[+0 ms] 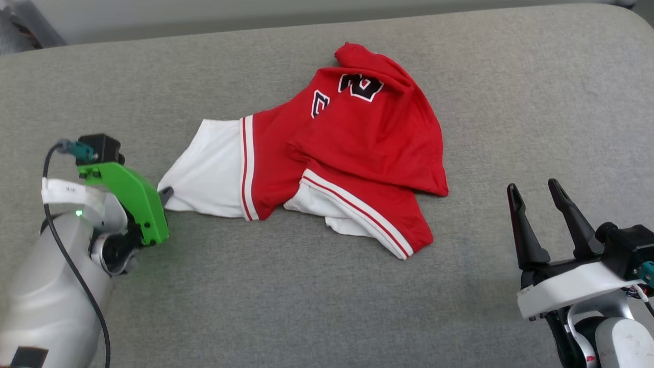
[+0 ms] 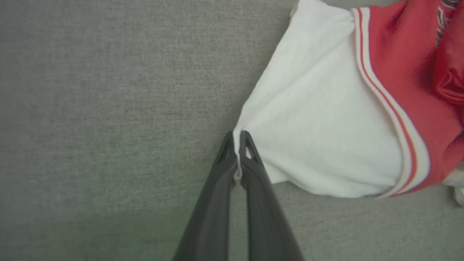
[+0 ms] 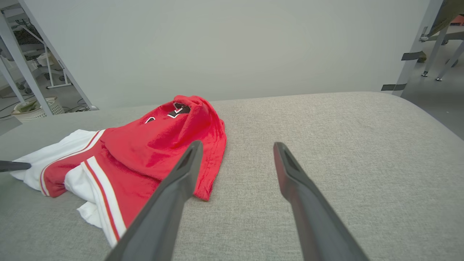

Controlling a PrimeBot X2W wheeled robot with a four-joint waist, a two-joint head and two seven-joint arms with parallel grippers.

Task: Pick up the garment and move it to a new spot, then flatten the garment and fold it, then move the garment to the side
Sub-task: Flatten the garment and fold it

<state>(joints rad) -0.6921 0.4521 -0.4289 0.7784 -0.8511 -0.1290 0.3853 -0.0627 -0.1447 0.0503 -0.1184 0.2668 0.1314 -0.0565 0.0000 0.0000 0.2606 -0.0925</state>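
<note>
I see the grey padded worktop (image 1: 511,102) with the garment (image 1: 357,138) bunched around its middle. My left gripper (image 2: 237,139) is clamped on the white sleeve (image 2: 319,127) hem. My right gripper (image 1: 534,188) hangs spread near the right front corner. I judge this is step 1, the pickup. Next I must pull the sleeve along the worktop, then let go.

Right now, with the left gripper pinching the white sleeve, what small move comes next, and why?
Probably keep the left gripper low, drawing the sleeve along the cushion, then open it. It is shut on the edge of the white sleeve, the garment lies crumpled on the grey cushion, and the right gripper stands open, apart from it.
</note>
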